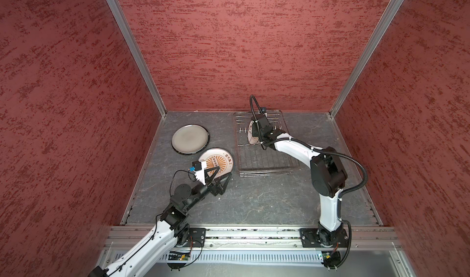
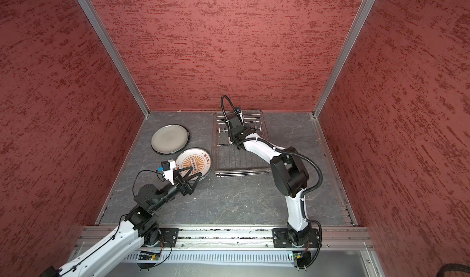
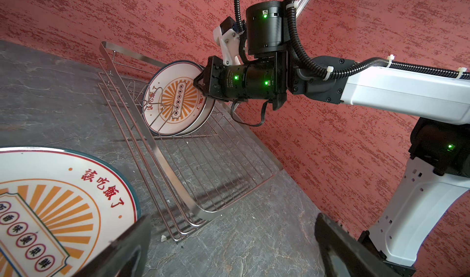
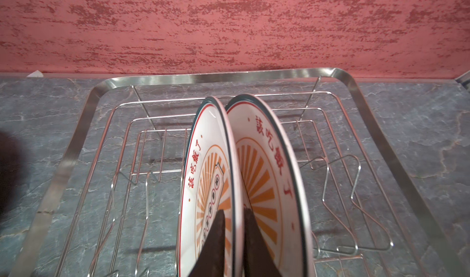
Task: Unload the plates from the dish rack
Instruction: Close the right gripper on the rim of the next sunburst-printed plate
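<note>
in both top views we see the rack (image 1: 259,161) (image 2: 229,161) lying on the grey table (image 1: 254,199), toward the back wall and right of the middle. the right claw (image 1: 255,133) reaches down into its far half, where a standing plate (image 1: 250,138) shows white beside the black wrist. left of the rack, a grey plate (image 1: 190,139) lies flat on the table. a flat sunburst plate (image 1: 221,158) lies just beside it, nearer the front. the left claw (image 1: 225,172) hangs over that plate's near edge, spread wide and empty.

in the left wrist view we see the left claw's two fingers (image 3: 122,250) far apart with nothing between them. the flat sunburst plate (image 3: 50,186) lies under one of them. beyond it the rack (image 3: 162,161) holds the standing plate (image 3: 175,102) on edge among the wire prongs, its printed face turned toward us. the right claw (image 3: 199,83) straddles its upper rim.

in the right wrist view we see two plates upright in the rack (image 4: 203,77), close side by side. the right claw (image 4: 235,247) is slightly open around the rim of the standing plate (image 4: 206,174). one finger (image 4: 216,245) lies over its printed face. the other sits behind it, in front of the second standing plate (image 4: 262,181).
</note>
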{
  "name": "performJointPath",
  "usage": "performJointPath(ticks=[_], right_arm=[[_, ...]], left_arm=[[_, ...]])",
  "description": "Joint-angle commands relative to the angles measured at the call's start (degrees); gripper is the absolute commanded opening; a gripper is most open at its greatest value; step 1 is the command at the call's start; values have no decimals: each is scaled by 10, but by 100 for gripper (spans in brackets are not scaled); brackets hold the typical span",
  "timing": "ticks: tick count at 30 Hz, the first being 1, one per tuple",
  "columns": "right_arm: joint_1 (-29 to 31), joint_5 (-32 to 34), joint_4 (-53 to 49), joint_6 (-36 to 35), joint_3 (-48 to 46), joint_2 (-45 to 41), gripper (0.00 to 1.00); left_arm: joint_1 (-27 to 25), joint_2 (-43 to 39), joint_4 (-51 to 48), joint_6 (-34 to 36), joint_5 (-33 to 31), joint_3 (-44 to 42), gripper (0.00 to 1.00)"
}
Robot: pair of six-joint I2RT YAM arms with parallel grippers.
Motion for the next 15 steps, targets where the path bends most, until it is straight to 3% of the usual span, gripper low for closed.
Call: performJointPath(ticks=[1,5,9,15], right_arm=[[4,43,-11,5,26,9,14],[9,68,-21,-3,39,16,14],[10,84,-28,-4,48,23,24],[10,77,-37,-4,56,32,25]], left_arm=[[-2,3,-6,15,-11,5,99],[-2,9,-4,15,-11,6,99],[-2,10,-7,16,-8,8,99],[-2,9,-12,17,-9,10,99]])
